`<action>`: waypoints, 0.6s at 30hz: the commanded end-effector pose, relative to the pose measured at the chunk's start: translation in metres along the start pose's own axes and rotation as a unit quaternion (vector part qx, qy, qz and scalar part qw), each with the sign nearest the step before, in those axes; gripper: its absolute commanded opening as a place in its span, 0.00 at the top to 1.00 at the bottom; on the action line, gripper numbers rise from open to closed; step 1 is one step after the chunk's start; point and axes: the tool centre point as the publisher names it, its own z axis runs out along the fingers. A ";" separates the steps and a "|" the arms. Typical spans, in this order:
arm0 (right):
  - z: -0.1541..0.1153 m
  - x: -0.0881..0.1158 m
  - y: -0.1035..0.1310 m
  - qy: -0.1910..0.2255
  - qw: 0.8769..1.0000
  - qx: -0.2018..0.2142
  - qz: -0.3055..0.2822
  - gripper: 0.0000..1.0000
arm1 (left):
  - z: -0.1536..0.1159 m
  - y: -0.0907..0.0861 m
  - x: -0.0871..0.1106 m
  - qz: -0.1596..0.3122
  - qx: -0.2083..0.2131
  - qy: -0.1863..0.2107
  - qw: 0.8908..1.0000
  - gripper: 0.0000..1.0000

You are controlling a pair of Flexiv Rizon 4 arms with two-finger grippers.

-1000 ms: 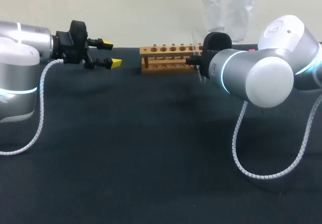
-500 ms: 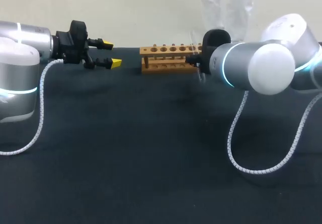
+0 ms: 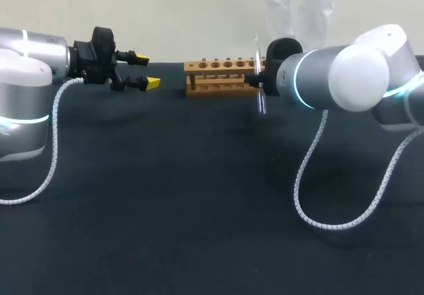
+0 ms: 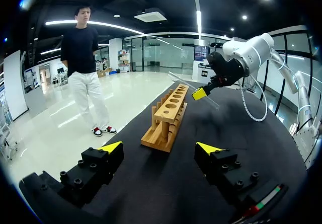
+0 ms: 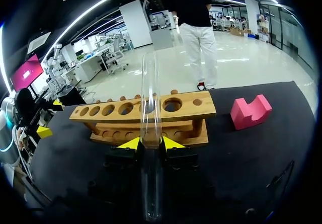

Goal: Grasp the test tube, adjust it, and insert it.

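Observation:
The clear glass test tube (image 5: 150, 93) is held clearly tilted between the yellow fingertips of my right gripper (image 5: 152, 143), which is shut on it. The same tube (image 3: 261, 103) shows in the head view just in front of the right end of the wooden rack (image 3: 222, 76), held there by the right gripper (image 3: 257, 81). The rack (image 5: 146, 110) lies just beyond the tube, its row of holes facing up. My left gripper (image 3: 147, 71) hangs open to the left of the rack, holding nothing. From the left wrist, the left gripper (image 4: 160, 148) faces the rack (image 4: 168, 116) end-on.
A pink block (image 5: 250, 110) sits on the black table to the right of the rack. My left gripper (image 5: 50, 117) also shows far off past the rack's other end. The table's near half (image 3: 199, 209) is bare black cloth.
My right arm has swung its forearm and turned its wrist, turning the still tilted tube in front of the rack. The left arm has stayed still.

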 end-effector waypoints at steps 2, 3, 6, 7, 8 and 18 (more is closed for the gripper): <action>0.004 0.001 -0.001 0.008 1.000 0.001 0.000 1.00 | 0.000 -0.001 0.001 0.002 -0.002 -0.003 1.000 0.00; 0.004 0.001 -0.001 0.009 1.000 0.001 0.001 1.00 | 0.000 -0.001 0.001 0.002 -0.002 -0.003 1.000 0.00; 0.004 0.002 0.000 0.012 1.000 -0.001 0.001 1.00 | 0.000 -0.001 0.001 0.002 -0.002 -0.003 1.000 0.00; 0.004 0.003 0.000 0.013 1.000 -0.002 0.001 1.00 | 0.000 -0.001 0.001 0.002 -0.002 -0.003 1.000 0.00; 0.005 0.003 0.000 0.015 1.000 -0.002 0.001 1.00 | 0.000 -0.001 0.001 0.002 -0.002 -0.003 1.000 0.00; 0.006 0.006 -0.002 0.037 0.999 -0.009 -0.003 1.00 | 0.000 -0.001 0.001 0.002 -0.002 -0.003 1.000 0.00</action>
